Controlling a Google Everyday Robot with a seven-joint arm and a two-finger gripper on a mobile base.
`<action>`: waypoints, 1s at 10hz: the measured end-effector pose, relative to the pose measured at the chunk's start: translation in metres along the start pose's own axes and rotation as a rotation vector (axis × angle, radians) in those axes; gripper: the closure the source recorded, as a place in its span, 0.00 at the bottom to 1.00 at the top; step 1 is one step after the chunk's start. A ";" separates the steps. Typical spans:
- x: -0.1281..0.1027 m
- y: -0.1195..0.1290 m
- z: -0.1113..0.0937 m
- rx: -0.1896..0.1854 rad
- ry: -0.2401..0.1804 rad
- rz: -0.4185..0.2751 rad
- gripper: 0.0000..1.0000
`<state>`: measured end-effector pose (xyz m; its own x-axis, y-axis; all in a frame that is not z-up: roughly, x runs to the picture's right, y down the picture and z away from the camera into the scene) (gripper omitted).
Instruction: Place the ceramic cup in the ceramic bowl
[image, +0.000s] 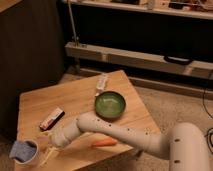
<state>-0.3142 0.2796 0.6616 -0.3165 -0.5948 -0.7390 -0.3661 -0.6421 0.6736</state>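
Note:
The ceramic cup (26, 153) is small and white with a blue-grey piece at its top. It stands at the front left corner of the wooden table (75, 97). The ceramic bowl (110, 106), green inside with a dark rim, sits right of the table's middle. My gripper (48, 153) is low over the table just to the right of the cup, at the end of the white arm (125, 134) that reaches in from the lower right. The cup stands free on the table, apart from the bowl.
An orange carrot-like item (105, 142) lies near the front edge under the arm. A mostly white wrapped bar (52, 118) lies left of the middle. A white packet (102, 82) lies behind the bowl. Metal shelving (140, 55) stands behind the table.

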 end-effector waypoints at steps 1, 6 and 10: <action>-0.001 0.000 0.006 0.010 0.005 0.003 0.20; -0.006 0.012 0.031 0.029 0.009 0.009 0.20; 0.000 0.035 0.046 0.007 0.005 0.030 0.48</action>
<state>-0.3676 0.2798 0.6848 -0.3228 -0.6163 -0.7183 -0.3626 -0.6205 0.6953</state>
